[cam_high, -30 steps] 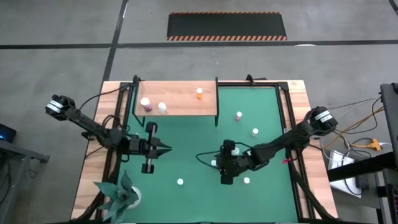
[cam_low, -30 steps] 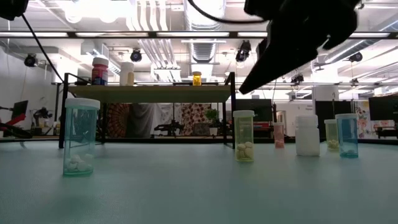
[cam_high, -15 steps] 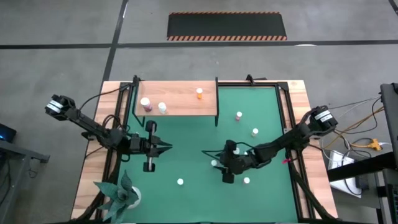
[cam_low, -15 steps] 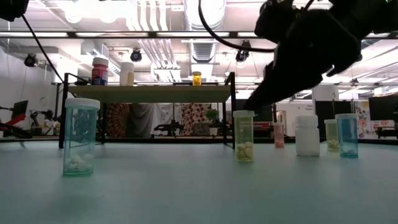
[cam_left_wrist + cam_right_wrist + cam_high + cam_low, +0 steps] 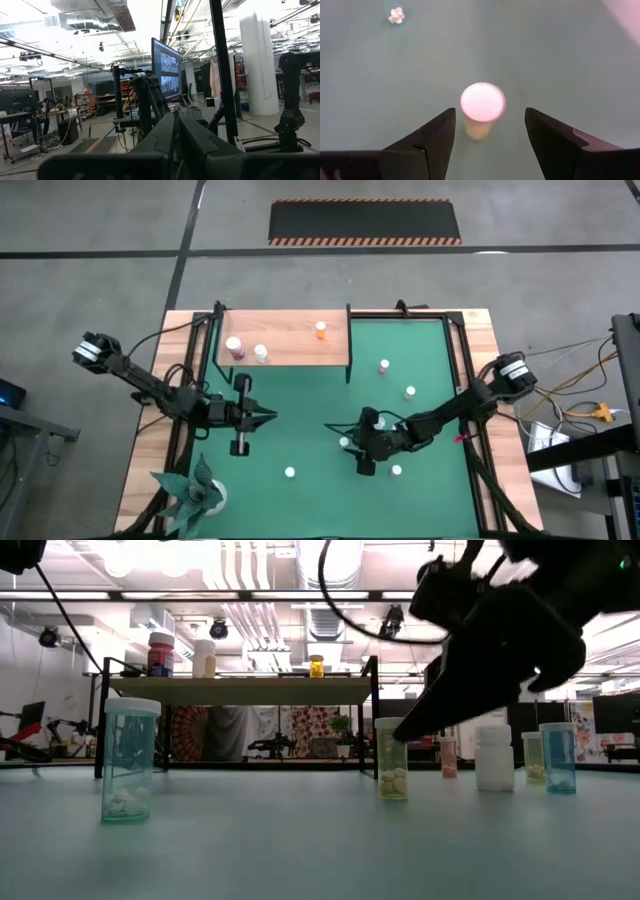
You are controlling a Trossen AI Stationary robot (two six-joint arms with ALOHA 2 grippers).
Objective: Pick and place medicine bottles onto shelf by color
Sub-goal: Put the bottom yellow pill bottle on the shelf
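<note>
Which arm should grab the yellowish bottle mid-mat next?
Right. The right gripper is open directly over the yellowish bottle, fingers either side of its cap. The left gripper waits shut, well across the green mat, pointing level.

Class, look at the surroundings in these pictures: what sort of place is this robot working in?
Probably an indoor robotics lab or workshop: exposed ceiling ducts, a computer monitor on a stand, and a bare concrete floor with a hazard-striped mat.

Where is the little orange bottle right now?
The orange bottle stands on the wooden shelf in the high view, near its right black post, apart from two bottles at the left.
</note>
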